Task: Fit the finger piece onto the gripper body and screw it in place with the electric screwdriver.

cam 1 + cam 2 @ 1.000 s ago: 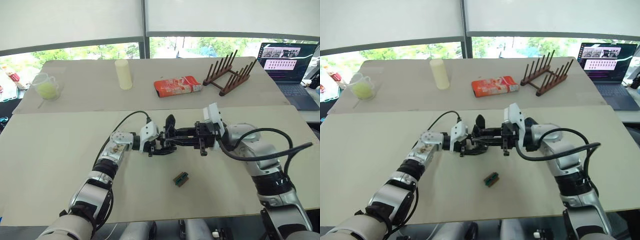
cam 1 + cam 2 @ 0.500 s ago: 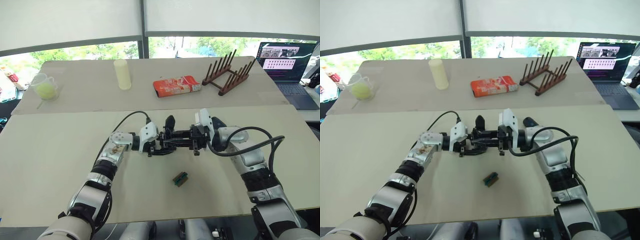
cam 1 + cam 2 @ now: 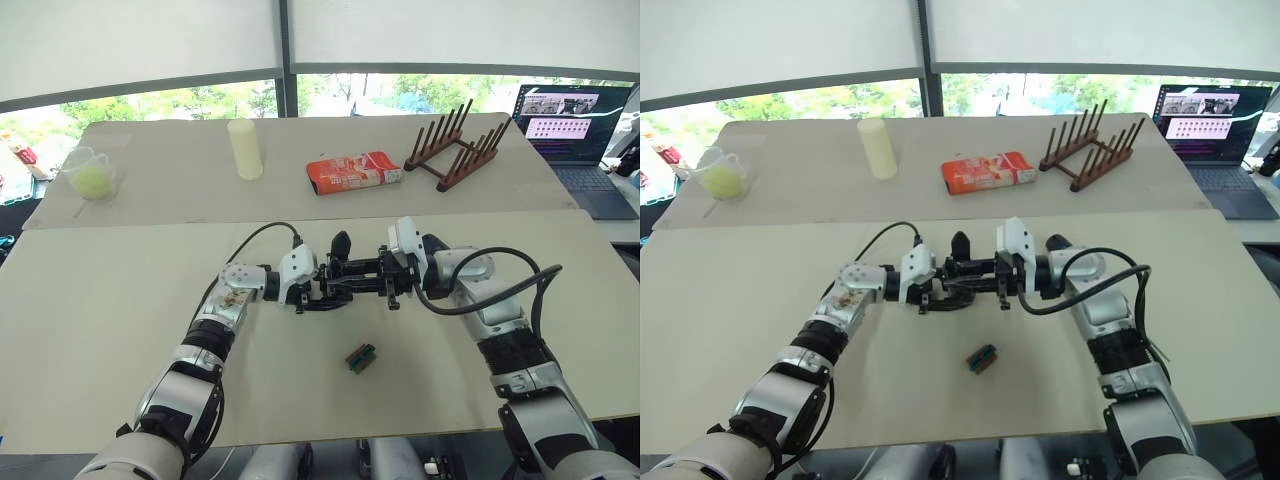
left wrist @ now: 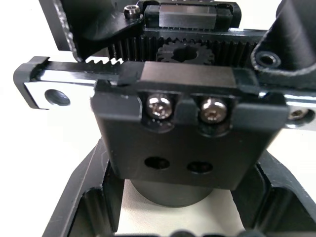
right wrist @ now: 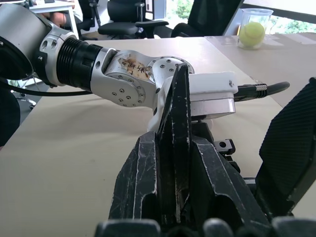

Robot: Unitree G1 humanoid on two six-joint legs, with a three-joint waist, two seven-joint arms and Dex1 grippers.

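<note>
My left gripper (image 3: 318, 287) is shut on the gripper body (image 3: 338, 272), a black mechanism held just above the middle of the near table, with a pointed black finger sticking up. Up close, the gripper body (image 4: 187, 128) shows a toothed rack, two screws and two empty holes, and my left fingers (image 4: 84, 197) flank its round base. My right gripper (image 3: 380, 281) meets it from the right, shut on the finger piece (image 5: 177, 128), a thin black tapered wedge pointing toward the left wrist. The electric screwdriver is out of view.
A small green-brown block (image 3: 362, 357) lies on the table nearer to me. On the far table stand a cream cylinder (image 3: 247, 148), a red packet (image 3: 355, 172), a wooden peg rack (image 3: 457, 150) and a cup with a yellow ball (image 3: 93, 175); a laptop (image 3: 580, 125) is beyond its right edge.
My right gripper moved left, closing up against the gripper body, and its elbow drew in. In the last half second it barely shifted. The left arm stayed still.
</note>
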